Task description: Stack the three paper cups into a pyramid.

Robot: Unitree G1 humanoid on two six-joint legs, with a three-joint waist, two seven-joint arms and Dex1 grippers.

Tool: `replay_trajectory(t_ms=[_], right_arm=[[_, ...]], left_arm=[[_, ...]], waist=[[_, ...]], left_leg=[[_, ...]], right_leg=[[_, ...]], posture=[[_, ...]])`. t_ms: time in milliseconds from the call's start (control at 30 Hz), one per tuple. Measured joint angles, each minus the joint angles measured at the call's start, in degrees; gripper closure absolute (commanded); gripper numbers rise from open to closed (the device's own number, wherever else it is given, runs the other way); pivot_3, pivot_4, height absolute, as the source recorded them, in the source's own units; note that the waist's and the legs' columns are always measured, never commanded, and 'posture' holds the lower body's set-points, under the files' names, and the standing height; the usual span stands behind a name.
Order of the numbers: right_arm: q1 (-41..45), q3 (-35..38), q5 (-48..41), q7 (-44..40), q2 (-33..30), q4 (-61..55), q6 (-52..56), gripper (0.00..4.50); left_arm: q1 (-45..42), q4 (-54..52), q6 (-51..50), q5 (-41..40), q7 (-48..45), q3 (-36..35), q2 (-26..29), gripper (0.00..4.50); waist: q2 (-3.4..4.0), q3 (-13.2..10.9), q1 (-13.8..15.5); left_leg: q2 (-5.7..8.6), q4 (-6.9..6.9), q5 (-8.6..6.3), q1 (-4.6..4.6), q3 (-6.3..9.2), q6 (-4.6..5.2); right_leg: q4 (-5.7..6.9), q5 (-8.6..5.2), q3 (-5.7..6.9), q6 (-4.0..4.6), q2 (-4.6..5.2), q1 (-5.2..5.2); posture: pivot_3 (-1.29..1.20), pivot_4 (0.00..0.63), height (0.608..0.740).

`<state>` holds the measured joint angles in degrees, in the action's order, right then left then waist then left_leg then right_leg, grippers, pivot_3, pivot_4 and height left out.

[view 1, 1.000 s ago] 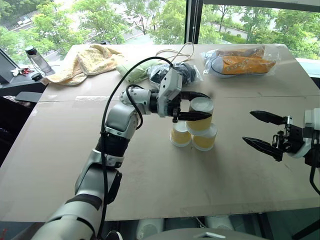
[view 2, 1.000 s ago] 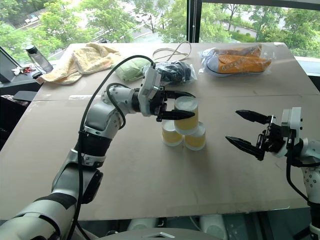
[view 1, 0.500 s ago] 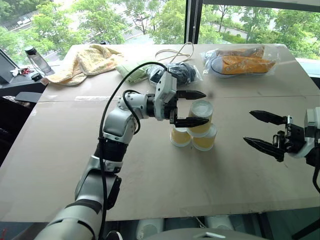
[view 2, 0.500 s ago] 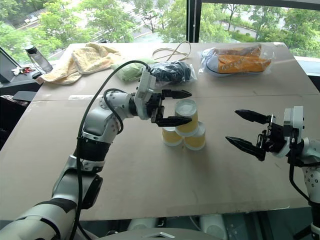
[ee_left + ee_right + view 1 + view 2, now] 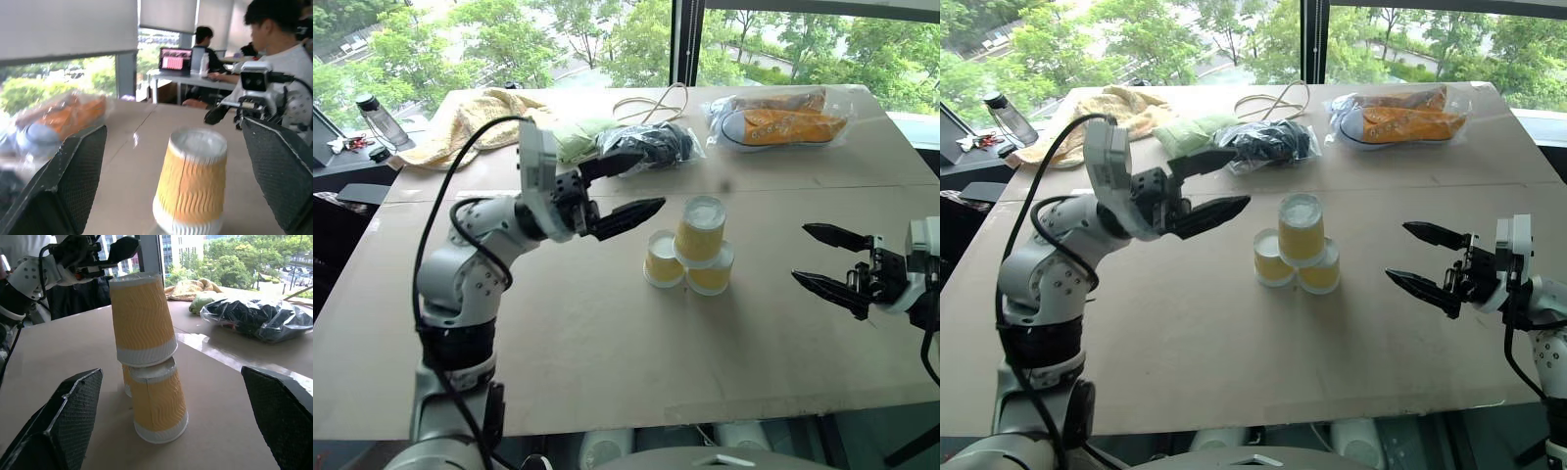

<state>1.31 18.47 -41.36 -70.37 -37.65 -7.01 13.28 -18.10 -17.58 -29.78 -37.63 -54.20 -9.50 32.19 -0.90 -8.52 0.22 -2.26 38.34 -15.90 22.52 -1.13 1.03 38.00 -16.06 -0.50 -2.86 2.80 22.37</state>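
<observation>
on the worktop (image 5: pixel 607 333) the pyramid (image 5: pixel 691 257) stands alone, so the left claw (image 5: pixel 625 188) and right claw (image 5: pixel 824 258) both hang wide open, holding nothing.

no legible text, labels or numbers anywhere

Office, large windows (image 5: pixel 607 39) onto trees, person (image 5: pixel 281 58) seated near desk (image 5: pixel 195 78) with open laptop (image 5: pixel 175 59)

Three yellow paper cups (image 5: pixel 693 250), inverted, stacked as pyramid
</observation>
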Motion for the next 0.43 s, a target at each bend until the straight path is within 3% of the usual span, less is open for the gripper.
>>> replay_trajectory(t_ms=[167,433], right_arm=[[-0.9,-2.6,7.0,0.6,2.3,5.1,-6.7,0.00],[-0.4,-5.2,13.4,1.8,4.9,12.9,-14.0,0.00]], left_arm=[[16.7,0.1,7.1,10.4,6.4,0.4,-0.5,0.03],[24.0,3.7,17.7,19.5,9.4,4.6,-3.0,0.03]], waist=[[-0.01,0.0,0.4],[0.01,0.0,0.5]], left_leg=[[0.02,0.01,-0.02,-0.01,-0.07,0.03],[0.04,-0.06,-0.04,-0.60,-0.09,0.06]], right_leg=[[-0.01,0.00,-0.06,0.01,0.05,0.01],[-0.06,-0.01,-0.04,0.04,0.09,-0.60]], posture=[[0.00,0.150,0.740],[0.00,0.150,0.740]])
